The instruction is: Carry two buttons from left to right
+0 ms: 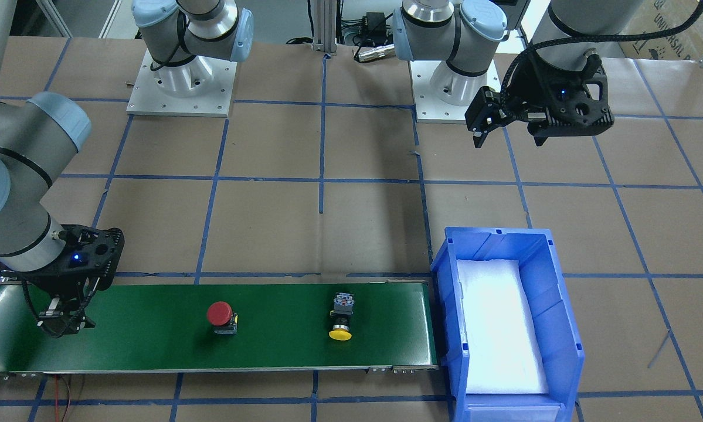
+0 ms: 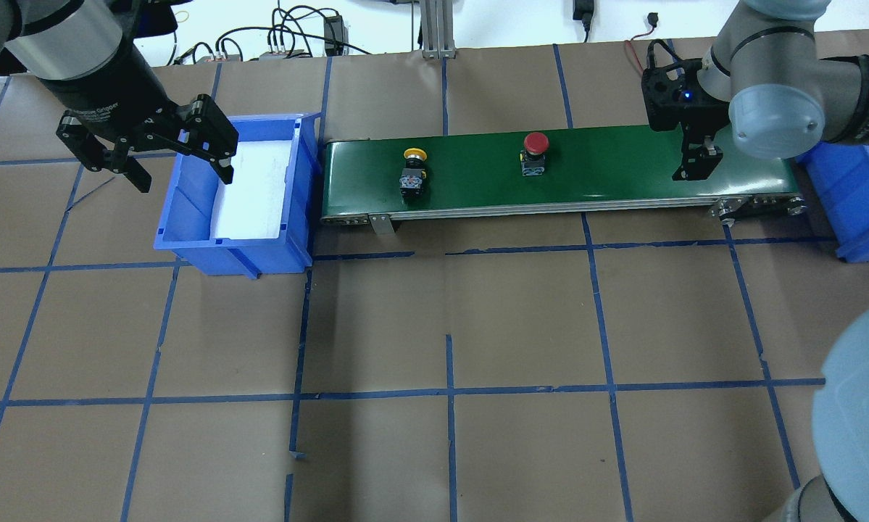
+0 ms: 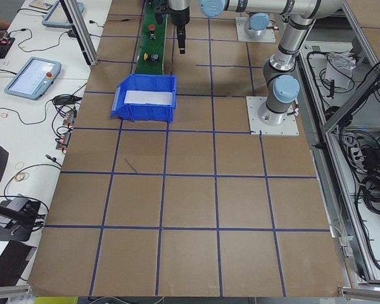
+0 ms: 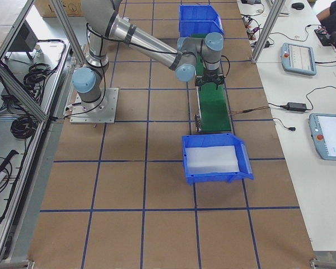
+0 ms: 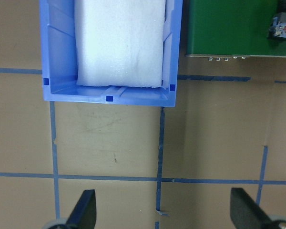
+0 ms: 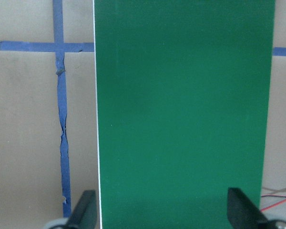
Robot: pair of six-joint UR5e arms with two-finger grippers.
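The red-capped button and yellow-capped button lie apart on the green belt on the table, likely light, rigid and slick-capped, so best pinched across their boxy bodies, while the left hand and right hand both gape wide, empty.

Taped table; conveyor; blue bin

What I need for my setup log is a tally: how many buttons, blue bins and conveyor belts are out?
Buttons: 2, red button and yellow button
Blue bins: 2, left bin and right bin
Conveyor belt: 1
Total: 5
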